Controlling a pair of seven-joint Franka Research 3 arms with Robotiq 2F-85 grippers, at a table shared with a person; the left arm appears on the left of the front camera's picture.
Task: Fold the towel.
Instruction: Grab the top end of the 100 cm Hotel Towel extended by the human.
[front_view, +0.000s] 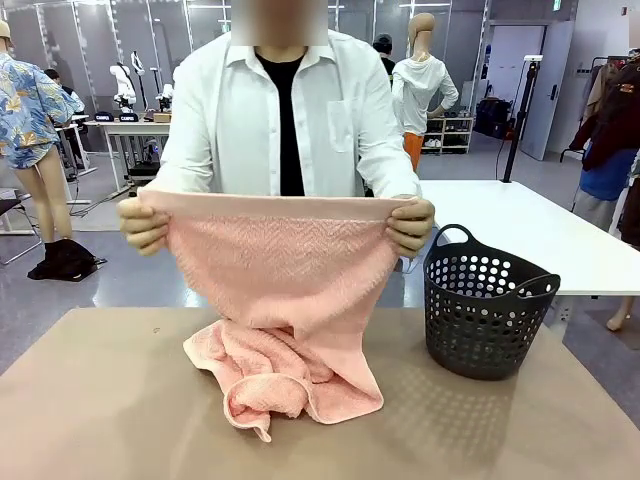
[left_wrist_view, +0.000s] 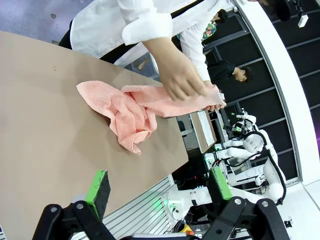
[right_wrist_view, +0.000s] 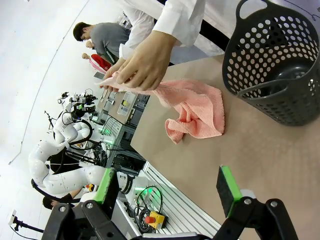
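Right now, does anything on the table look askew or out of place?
Only the towel: the person's hands hold its top edge level, but its lower end lies crumpled on the table. The basket stands upright; nothing spilled.

Bright even indoor light, soft shadows, sharp focus, curved wrist-view edges

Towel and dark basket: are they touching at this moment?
Apart. The front view shows a strip of bare table between the towel, crumpled at its lower end, and the basket; the right wrist view agrees.
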